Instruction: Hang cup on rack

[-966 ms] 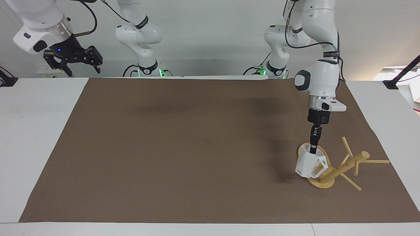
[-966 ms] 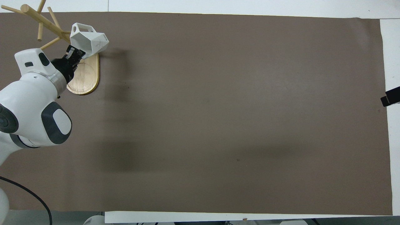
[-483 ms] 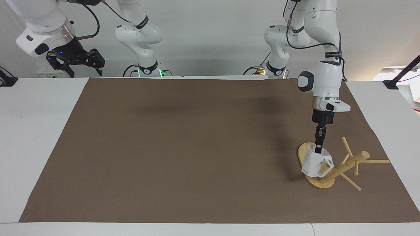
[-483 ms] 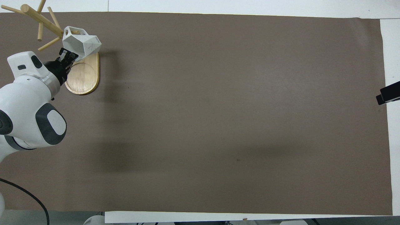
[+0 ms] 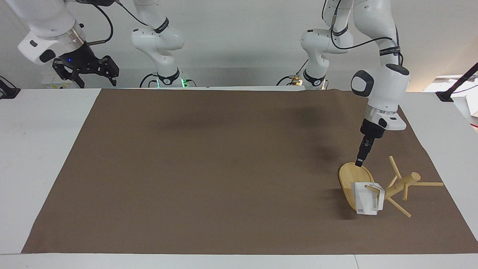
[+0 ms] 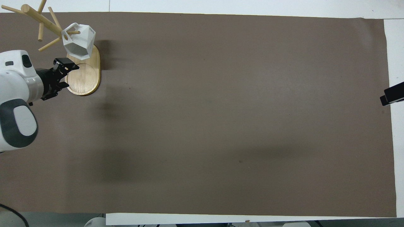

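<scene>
The white faceted cup hangs by its handle on a peg of the bamboo rack, over the end of the oval base farthest from the robots. In the overhead view the cup sits against the post of the rack. My left gripper is open and empty, apart from the cup, over the edge of the base nearest the robots. My right gripper waits raised at the right arm's end of the table, open and empty.
A brown mat covers most of the white table. Free pegs of the rack stick out toward the left arm's end of the table. A black tip of the right gripper shows at the overhead view's edge.
The left gripper brought the cup onto a peg, let go of it and drew back toward the robots. The cup now hangs lower on the rack. The right arm barely moved.
</scene>
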Robot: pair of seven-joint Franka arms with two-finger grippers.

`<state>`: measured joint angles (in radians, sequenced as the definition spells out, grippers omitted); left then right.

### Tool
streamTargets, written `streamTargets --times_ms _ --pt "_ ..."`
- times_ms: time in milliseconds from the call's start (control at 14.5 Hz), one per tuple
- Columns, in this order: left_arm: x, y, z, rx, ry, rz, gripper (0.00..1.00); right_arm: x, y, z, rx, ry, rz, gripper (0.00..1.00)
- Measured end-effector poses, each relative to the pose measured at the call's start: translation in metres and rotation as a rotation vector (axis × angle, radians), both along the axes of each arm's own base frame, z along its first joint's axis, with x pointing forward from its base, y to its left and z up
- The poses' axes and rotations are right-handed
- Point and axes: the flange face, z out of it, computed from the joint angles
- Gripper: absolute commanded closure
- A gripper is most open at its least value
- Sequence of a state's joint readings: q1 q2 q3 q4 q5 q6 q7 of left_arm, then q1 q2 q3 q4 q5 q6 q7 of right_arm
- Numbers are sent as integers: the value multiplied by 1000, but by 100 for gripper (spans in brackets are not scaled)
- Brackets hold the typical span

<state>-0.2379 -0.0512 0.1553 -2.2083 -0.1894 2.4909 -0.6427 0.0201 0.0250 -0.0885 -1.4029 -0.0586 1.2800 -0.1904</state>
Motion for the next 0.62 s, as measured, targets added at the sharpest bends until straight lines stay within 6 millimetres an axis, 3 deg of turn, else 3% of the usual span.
streamTargets --times_ms 276,621 --pt "-4 19 75 222 117 -260 0 0 0 0 0 0 0 1" --pt "-1 35 117 309 235 -583 0 0 0 0 0 0 0 1"
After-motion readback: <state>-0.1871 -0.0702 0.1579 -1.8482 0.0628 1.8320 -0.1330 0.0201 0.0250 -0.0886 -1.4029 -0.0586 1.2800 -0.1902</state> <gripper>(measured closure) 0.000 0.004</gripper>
